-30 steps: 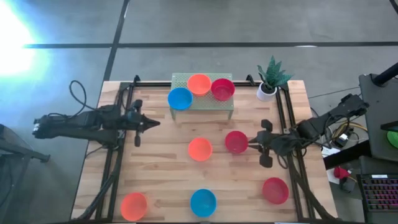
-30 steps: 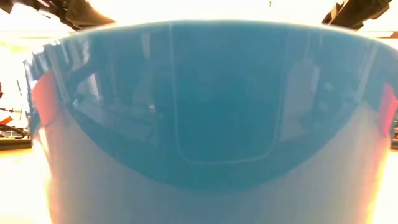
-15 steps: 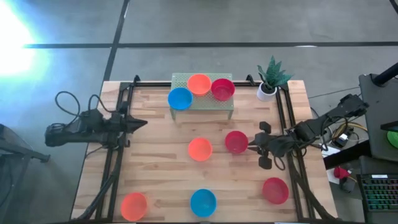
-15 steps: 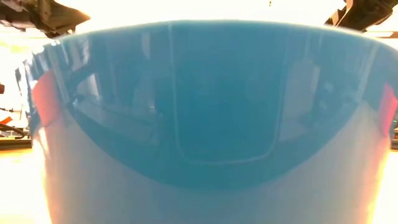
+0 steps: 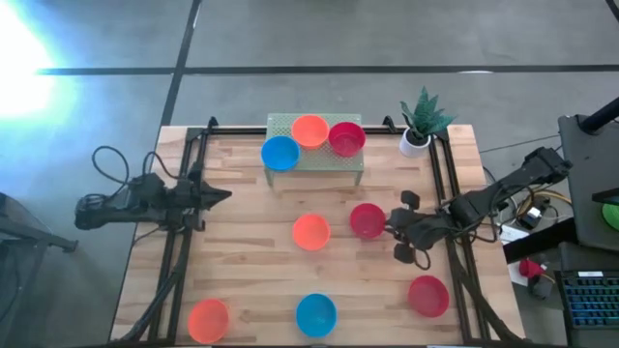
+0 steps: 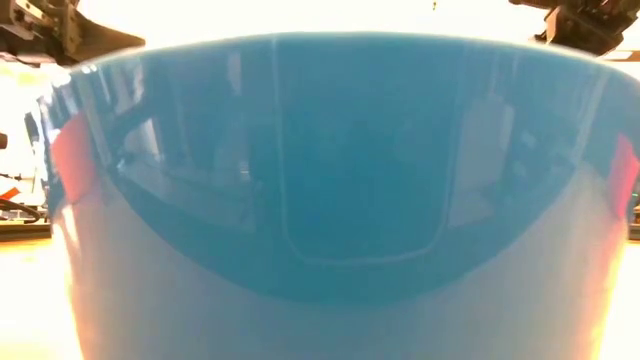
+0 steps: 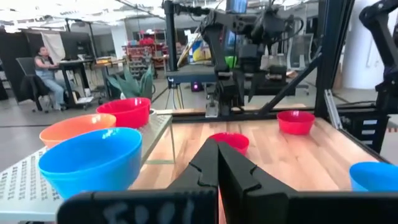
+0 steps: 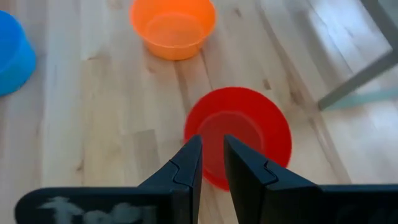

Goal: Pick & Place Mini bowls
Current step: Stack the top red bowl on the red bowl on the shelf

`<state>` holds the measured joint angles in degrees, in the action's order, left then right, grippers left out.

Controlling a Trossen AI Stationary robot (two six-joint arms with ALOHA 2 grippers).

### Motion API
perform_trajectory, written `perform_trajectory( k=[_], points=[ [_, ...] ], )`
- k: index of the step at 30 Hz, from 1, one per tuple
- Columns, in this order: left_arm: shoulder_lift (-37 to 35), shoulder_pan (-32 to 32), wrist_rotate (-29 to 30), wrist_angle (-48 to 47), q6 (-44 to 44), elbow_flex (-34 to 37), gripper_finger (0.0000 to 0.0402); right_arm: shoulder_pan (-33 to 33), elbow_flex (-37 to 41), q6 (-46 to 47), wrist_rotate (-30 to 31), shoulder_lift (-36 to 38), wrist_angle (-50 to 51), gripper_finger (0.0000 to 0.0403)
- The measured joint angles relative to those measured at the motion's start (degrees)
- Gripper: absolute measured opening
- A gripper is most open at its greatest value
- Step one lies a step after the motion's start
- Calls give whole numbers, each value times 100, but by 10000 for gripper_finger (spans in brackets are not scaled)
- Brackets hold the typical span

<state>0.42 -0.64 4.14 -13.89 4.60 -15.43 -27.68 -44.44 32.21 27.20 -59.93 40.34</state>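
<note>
A: What does the right tool (image 5: 392, 230) hold?
B: Nothing. Its two fingers (image 8: 186, 165) hang slightly parted, above and just short of a red mini bowl (image 8: 239, 134). The bowl sits on the counter (image 5: 242, 261) right of centre.

A: And the left tool (image 5: 224, 195)?
B: Shut, fingers pressed together, holding nothing. It hangs over the left part of the counter, pointing toward the middle.

A: What lies around that red bowl?
B: An orange bowl (image 5: 310, 232) stands just beside it toward the centre. A second red bowl (image 5: 427, 295) sits near the front right corner. A blue bowl (image 5: 315, 314) sits at the front edge, an orange one (image 5: 208, 319) at the front left.

A: And at the back?
B: A perforated green stand (image 5: 319, 159) carries a blue bowl (image 5: 280, 153), an orange bowl (image 5: 309, 130) and a red bowl (image 5: 346, 138). A small white pot with a green plant (image 5: 419, 121) stands near the back right corner.

A: What blocks the low view?
B: The front blue bowl (image 6: 330, 180) fills nearly all of it.
</note>
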Motion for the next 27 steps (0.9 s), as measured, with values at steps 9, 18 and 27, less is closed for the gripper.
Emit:
perform_trajectory(
  k=[9, 18, 27],
  points=[
    [-29, 0, -50, 20, 20, 95, 0, 285, -1, 1224, 147, -227, 142, 100],
    [-30, 0, -459, 33, 296, 552, 0, 930, -1, 2461, 130, -689, 513, 150],
    [-30, 0, -650, 258, 325, 563, 0, 1522, -1, 3191, -312, -1165, 937, 156]
  ],
)
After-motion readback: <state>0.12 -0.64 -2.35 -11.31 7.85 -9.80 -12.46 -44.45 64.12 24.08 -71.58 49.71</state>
